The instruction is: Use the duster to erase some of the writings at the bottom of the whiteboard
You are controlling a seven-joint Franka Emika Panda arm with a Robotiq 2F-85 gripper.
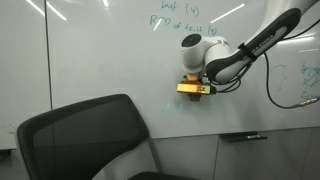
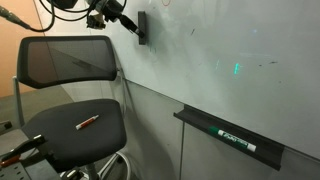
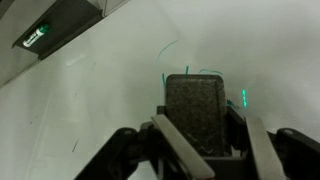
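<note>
The gripper (image 3: 205, 128) has its fingers closed tight around the dark duster (image 3: 195, 100), which is pressed flat to the whiteboard (image 3: 240, 35) and hides whatever lies beneath. Faint teal writings (image 3: 243, 98) peek out just right of it. In an exterior view a black chair (image 1: 85, 130) blocks the glossy, glare-streaked board's lower left.

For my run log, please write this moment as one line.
claw: shut on duster | duster: against whiteboard | writings: visible beside duster
</note>
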